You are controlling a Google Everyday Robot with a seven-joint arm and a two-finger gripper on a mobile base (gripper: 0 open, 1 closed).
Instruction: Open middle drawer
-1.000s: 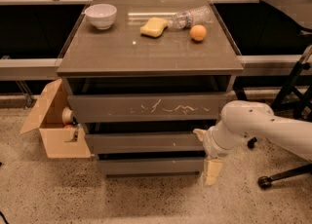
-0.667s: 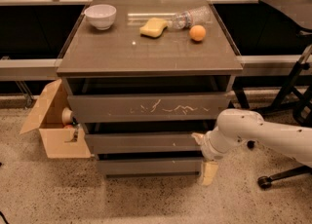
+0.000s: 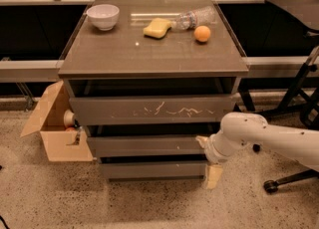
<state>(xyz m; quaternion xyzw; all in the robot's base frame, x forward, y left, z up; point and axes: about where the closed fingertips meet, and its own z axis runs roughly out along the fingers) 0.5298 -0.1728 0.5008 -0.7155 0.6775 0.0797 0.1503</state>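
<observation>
A dark chest of three drawers. The middle drawer (image 3: 144,146) lies between a scratched front above and a plain one below. The white arm's pincer (image 3: 209,158) is at its right end; it is open. The tabletop (image 3: 149,56) carries a white bowl (image 3: 103,16), a sponge (image 3: 157,27), a bottle lying on its side (image 3: 194,18) and an orange (image 3: 202,33). An open cardboard box (image 3: 55,133) on the floor to the left holds small items.

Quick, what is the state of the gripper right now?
Gripper: at the right end of the middle drawer; open.
</observation>
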